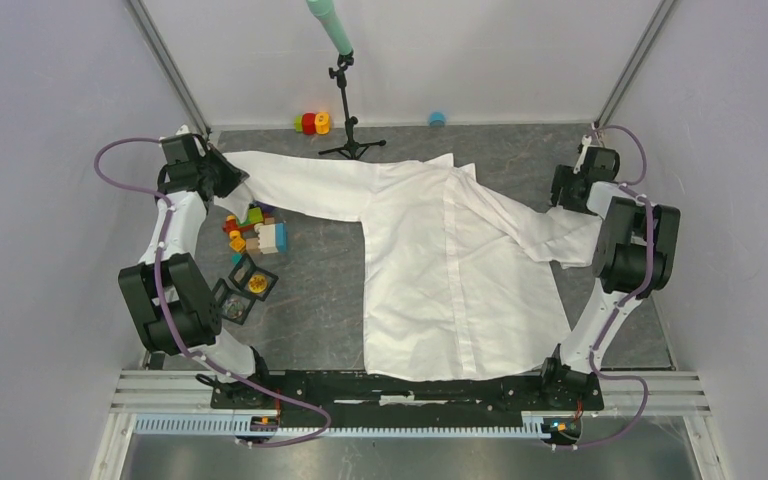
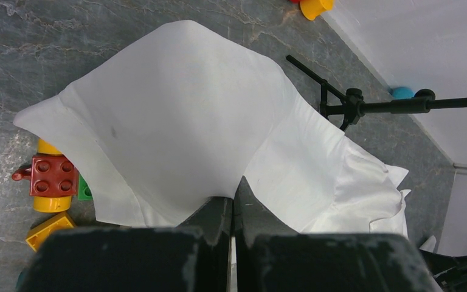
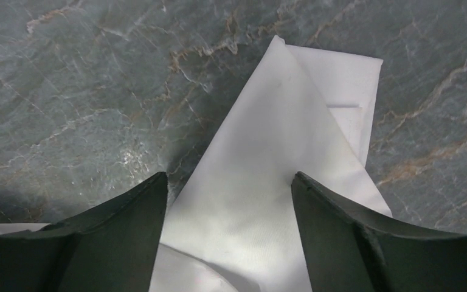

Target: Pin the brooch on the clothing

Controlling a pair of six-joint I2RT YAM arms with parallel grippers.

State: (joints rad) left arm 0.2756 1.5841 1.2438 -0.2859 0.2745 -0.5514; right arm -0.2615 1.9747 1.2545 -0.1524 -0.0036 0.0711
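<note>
Shirt (image 1: 450, 270) lay spread; left gripper (image 2: 234, 191) clenched its 10 o'clock sleeve (image 1: 290, 185), right gripper (image 3: 230, 179) hung released over the 3 o'clock cuff (image 3: 340, 85). Brooch (image 1: 258, 284) sat unpinned at 9 o'clock.

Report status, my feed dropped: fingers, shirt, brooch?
Left fingers shut on shirt sleeve. Right fingers open over other sleeve. Brooch apparently in case beside toy blocks, unpinned. Blocks partly under held sleeve.
</note>
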